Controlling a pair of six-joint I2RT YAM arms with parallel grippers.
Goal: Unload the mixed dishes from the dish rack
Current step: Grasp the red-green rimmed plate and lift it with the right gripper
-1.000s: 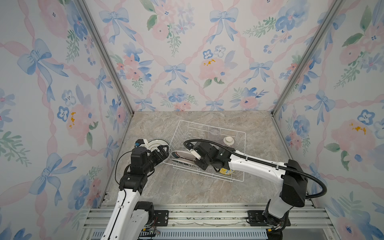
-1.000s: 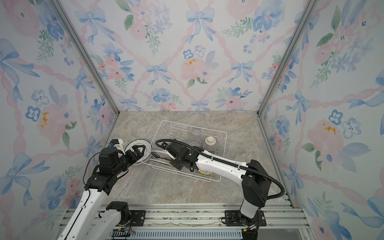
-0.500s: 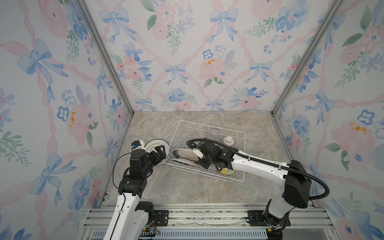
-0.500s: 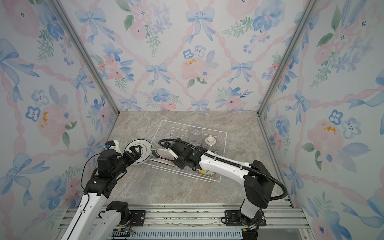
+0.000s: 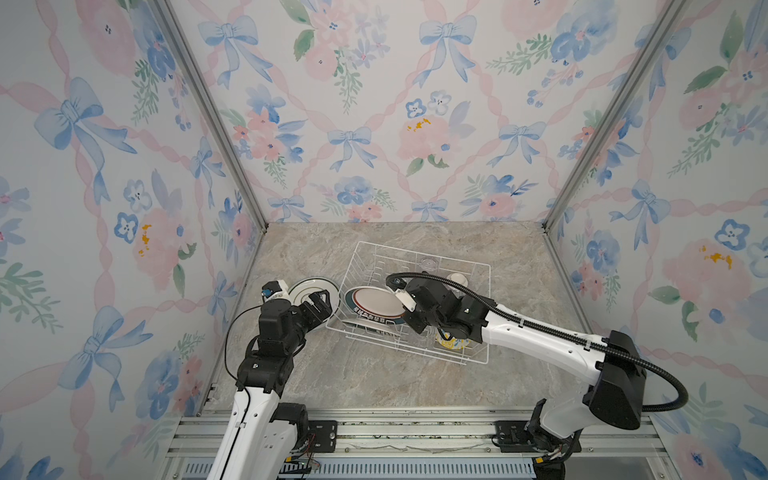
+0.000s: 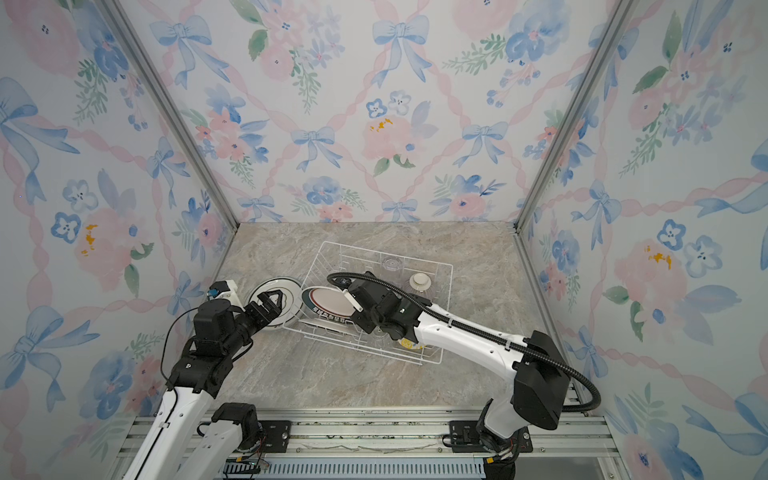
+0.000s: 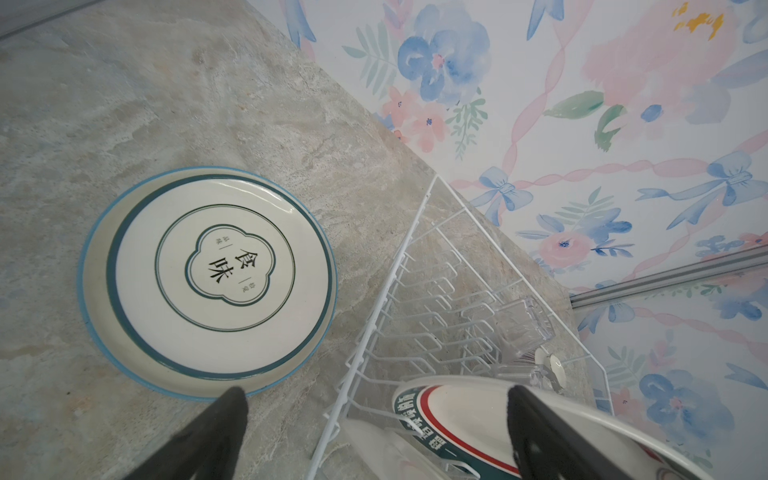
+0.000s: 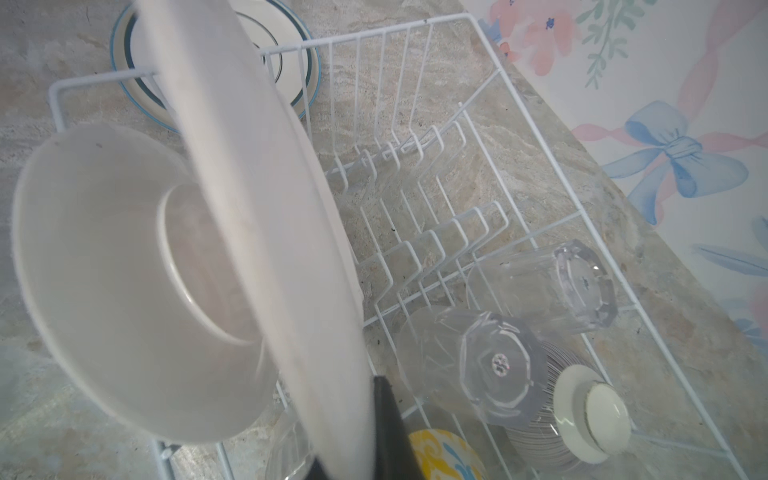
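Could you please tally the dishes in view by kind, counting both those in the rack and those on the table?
Plates: 3 (table plate, red-rimmed plate, racked plate)
Glass cups: 3 (far cup, middle cup, half-hidden cup, this last one less certain)
Bowls: 2 (striped bowl, yellow bowl)
Total: 8

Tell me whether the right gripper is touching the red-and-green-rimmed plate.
Touching. The right wrist view shows the plate running edge-on between the right gripper's shut jaws, clamped at its rim.
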